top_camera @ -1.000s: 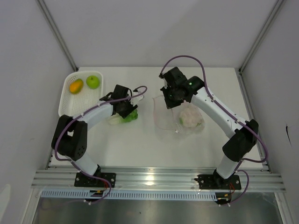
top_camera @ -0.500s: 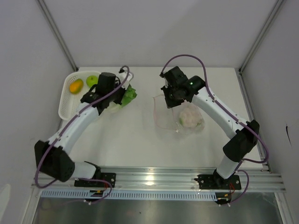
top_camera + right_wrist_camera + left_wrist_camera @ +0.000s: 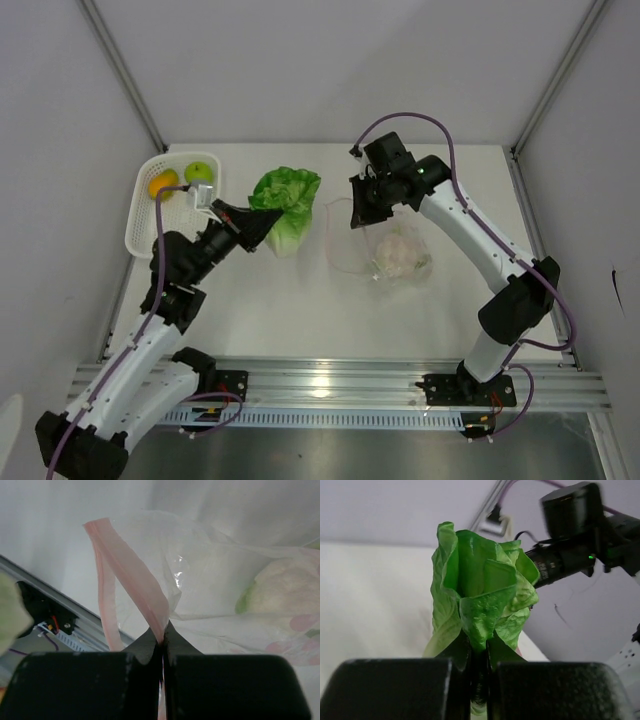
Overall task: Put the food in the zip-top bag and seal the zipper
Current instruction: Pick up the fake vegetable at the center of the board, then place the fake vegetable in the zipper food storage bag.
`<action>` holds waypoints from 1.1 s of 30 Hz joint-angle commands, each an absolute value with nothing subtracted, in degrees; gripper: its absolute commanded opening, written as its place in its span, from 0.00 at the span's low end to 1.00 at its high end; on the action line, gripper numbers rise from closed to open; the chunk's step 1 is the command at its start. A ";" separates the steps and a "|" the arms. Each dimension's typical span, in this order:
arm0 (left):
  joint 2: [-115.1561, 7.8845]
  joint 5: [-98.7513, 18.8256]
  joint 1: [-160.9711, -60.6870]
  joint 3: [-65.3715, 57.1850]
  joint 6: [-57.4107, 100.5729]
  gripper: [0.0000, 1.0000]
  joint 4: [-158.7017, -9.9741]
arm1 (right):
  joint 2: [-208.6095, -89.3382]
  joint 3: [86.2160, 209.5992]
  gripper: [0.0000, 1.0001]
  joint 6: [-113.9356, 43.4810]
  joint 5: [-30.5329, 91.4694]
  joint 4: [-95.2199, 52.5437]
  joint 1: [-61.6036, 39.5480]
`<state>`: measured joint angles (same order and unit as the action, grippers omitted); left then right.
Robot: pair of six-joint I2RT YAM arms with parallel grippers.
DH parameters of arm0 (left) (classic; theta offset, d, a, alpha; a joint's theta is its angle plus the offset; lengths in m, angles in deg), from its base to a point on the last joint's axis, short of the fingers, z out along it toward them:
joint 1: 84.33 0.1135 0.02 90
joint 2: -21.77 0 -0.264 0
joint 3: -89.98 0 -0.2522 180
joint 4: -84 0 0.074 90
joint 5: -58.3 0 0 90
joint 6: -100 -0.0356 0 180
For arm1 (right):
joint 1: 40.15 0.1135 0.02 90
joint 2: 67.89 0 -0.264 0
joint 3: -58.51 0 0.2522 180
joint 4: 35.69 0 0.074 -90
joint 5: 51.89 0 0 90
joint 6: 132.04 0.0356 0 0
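Note:
My left gripper (image 3: 262, 226) is shut on the leafy green-white cabbage (image 3: 288, 203), holding it in the air left of the zip-top bag (image 3: 352, 256). In the left wrist view the cabbage (image 3: 480, 595) rises from the closed gripper (image 3: 479, 652). My right gripper (image 3: 366, 212) is shut on the bag's mouth edge and holds it up. In the right wrist view the gripper (image 3: 162, 635) pinches the pink zipper (image 3: 132, 570), and the bag (image 3: 210, 565) is open. A whitish-green cauliflower-like piece (image 3: 400, 252) (image 3: 280, 587) lies inside the bag.
A white mesh basket (image 3: 148, 222) stands at the back left and holds the orange fruit (image 3: 163, 184) and the green apple (image 3: 200, 173). Grey walls close in the table on three sides. The right arm (image 3: 570, 535) shows beyond the cabbage in the left wrist view.
My left gripper closed on the cabbage beside the basket, lifted it off the table and turned it. The right gripper stayed shut on the zipper and shifted slightly.

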<state>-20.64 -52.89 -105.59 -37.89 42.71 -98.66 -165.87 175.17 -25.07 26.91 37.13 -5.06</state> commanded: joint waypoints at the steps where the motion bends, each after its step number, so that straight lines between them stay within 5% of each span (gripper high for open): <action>1: -24.10 -49.57 -107.96 -41.11 64.58 0.01 -112.91 | -164.75 175.46 0.00 -21.66 22.46 32.57 -4.47; 7: -24.02 -24.62 -120.62 -40.58 61.85 0.01 -110.71 | -165.98 173.96 0.00 -17.79 22.82 28.87 -2.98; 15: -26.04 -11.25 -124.75 -38.91 69.58 0.01 -102.89 | -165.02 172.56 0.00 -13.04 21.68 25.97 -2.89; 18: -26.39 -3.06 -128.70 -41.89 67.41 0.01 -111.09 | -163.79 171.07 0.00 -9.72 20.80 23.08 -2.98; 25: -32.63 -3.14 -131.70 -48.13 62.04 0.06 -133.88 | -163.35 168.78 0.00 -2.07 14.39 16.92 -3.06; 33: -34.92 -1.82 -132.41 -52.09 55.09 0.08 -143.14 | -159.83 167.02 0.00 4.89 11.49 11.30 -4.38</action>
